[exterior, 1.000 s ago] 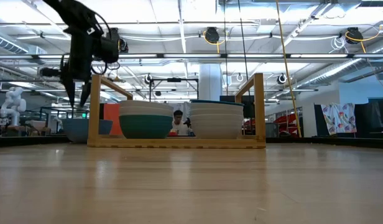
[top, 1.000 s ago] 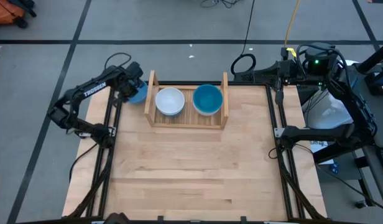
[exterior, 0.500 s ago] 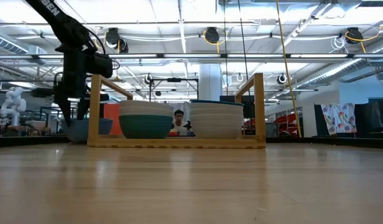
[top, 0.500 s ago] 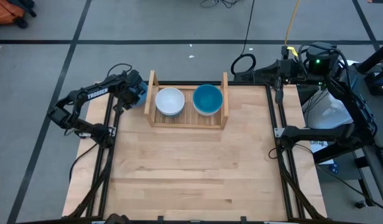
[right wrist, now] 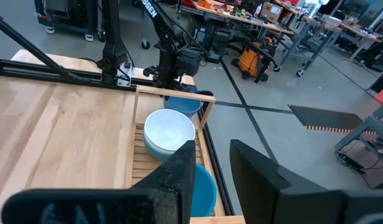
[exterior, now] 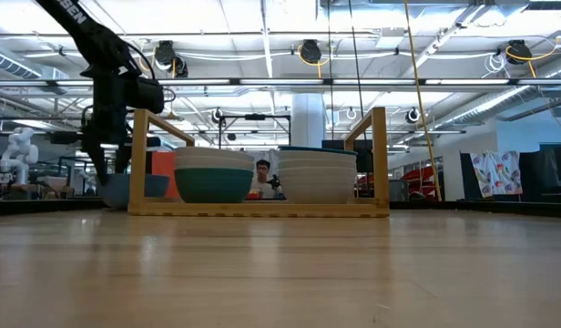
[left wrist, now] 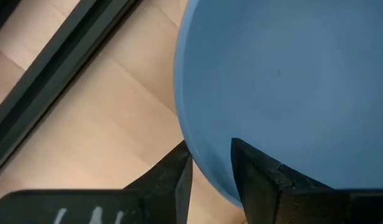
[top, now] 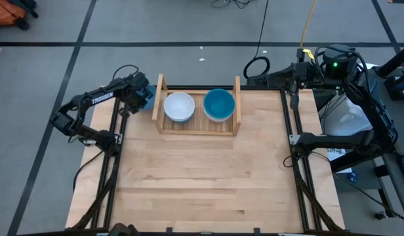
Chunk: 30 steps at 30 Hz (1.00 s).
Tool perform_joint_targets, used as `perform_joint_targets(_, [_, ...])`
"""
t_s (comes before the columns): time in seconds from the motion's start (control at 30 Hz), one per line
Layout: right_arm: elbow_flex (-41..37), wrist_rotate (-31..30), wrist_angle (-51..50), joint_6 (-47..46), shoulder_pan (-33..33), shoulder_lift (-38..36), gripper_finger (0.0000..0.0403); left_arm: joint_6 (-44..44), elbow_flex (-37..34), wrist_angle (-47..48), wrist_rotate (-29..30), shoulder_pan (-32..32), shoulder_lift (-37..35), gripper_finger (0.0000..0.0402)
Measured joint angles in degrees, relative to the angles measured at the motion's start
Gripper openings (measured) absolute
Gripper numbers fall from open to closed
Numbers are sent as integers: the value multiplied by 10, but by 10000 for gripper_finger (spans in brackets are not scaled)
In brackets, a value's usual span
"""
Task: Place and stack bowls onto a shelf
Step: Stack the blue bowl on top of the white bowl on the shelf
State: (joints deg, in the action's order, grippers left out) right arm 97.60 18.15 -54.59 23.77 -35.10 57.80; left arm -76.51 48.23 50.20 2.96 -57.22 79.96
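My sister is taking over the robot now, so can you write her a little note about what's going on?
Left gripper: down outside the left side board of the low light-wood shelf, open fingers astride the rim of a blue round bowl on the wooden table; not yet clamped.
Right gripper: waiting high at the table's right side, holding nothing.
Done: two bowl stacks in the shelf, a white bowl topping the left one, a blue bowl topping the right.
Left: grip the outside bowl, lift it, stack it in the shelf.

Robotics lab/workshop: open industrial ceiling w/ exposed pipes and strip lights (exterior: 262,56), grey floor marked w/ black tape lines (top: 77,46), cluttered workbenches (right wrist: 253,15), a small white robot figure (exterior: 21,150), and a seated person (exterior: 262,173) in the bkgd.
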Motion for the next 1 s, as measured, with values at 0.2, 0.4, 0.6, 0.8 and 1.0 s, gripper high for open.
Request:
perform_joint_targets(0.2, [0,1,-1,-10,0,0,96,16,-7,-7,-5,-7,0,57])
perform_joint_targets(0.4, [0,2,-1,-30,0,0,96,46,-37,-21,-5,-9,-3,12])
perform_joint_targets(0.6, [0,2,-1,-31,0,0,96,76,-32,-58,-5,-9,-9,10])
perform_joint_targets(0.8, [0,2,-1,-31,0,0,96,130,-5,-67,23,-8,-32,9])
perform_joint_targets(1.0, [0,2,-1,-31,0,0,96,136,24,-66,68,-8,-71,9])
